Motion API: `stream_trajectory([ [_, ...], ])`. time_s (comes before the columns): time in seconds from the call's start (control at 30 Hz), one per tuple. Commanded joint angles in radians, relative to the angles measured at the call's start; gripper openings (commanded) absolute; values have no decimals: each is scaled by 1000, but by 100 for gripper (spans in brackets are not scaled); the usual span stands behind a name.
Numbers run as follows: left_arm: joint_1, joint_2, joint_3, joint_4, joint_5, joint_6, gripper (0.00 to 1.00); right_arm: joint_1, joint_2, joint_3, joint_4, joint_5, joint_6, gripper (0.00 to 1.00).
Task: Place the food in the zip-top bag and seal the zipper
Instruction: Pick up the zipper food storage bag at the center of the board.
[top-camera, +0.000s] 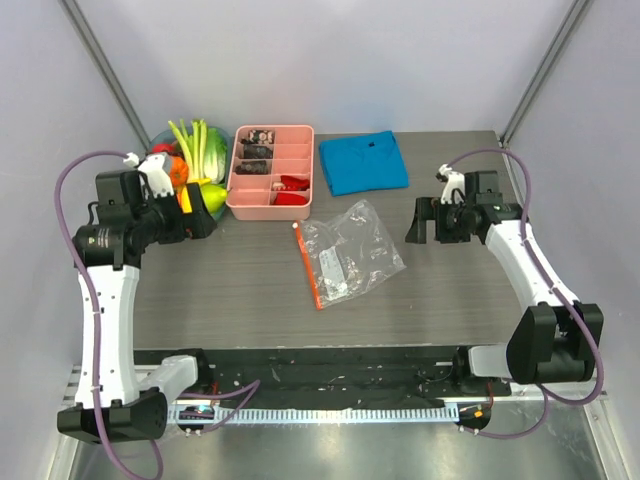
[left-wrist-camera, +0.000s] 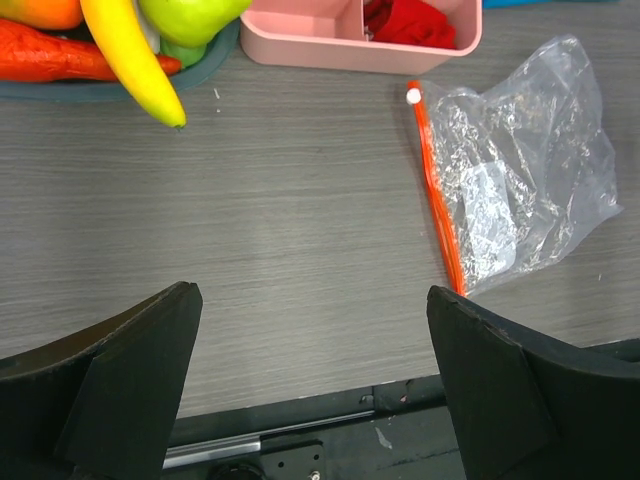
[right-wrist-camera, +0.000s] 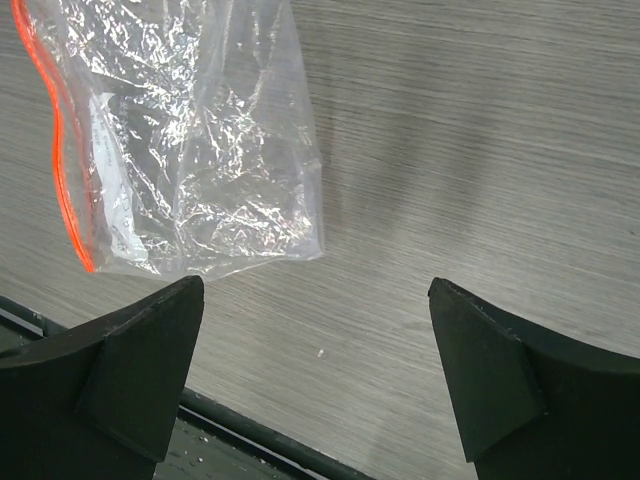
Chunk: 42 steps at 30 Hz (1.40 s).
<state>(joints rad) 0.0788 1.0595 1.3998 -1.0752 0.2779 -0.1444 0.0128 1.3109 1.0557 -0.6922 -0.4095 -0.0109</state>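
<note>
The clear zip-top bag lies flat mid-table, its orange-red zipper along the left edge; it also shows in the left wrist view and the right wrist view. The zipper's white slider end points to the back. The food is piled on a dark plate at the back left: a yellow banana, a green pear, orange pieces, leafy greens. My left gripper hangs open and empty just in front of the pile. My right gripper hangs open and empty right of the bag.
A pink compartment tray with small dark and red items stands at the back middle, next to the food. A folded blue cloth lies at the back right. The table's black front edge runs below the bag.
</note>
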Motion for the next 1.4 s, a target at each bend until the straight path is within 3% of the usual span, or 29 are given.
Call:
stream_trajectory([
  [0.0, 3, -4, 57, -5, -17, -47, 100, 64, 36, 55, 71, 31, 15, 100],
  [0.23, 4, -48, 5, 12, 30, -76, 100, 225, 113, 112, 100, 129, 26, 100],
  [0.5, 4, -203, -145, 170, 17, -176, 100, 501, 200, 228, 131, 224, 63, 100],
  [0.67, 4, -204, -151, 149, -5, -182, 100, 656, 336, 289, 138, 313, 84, 100],
  [0.8, 4, -219, -166, 149, -22, -187, 100, 774, 447, 365, 140, 383, 109, 89],
  [0.97, 4, -231, -177, 135, -58, -172, 100, 857, 579, 461, 120, 537, 150, 74],
  [1.37, 4, -228, -205, 146, -77, -159, 100, 914, 718, 518, 111, 623, 187, 70],
])
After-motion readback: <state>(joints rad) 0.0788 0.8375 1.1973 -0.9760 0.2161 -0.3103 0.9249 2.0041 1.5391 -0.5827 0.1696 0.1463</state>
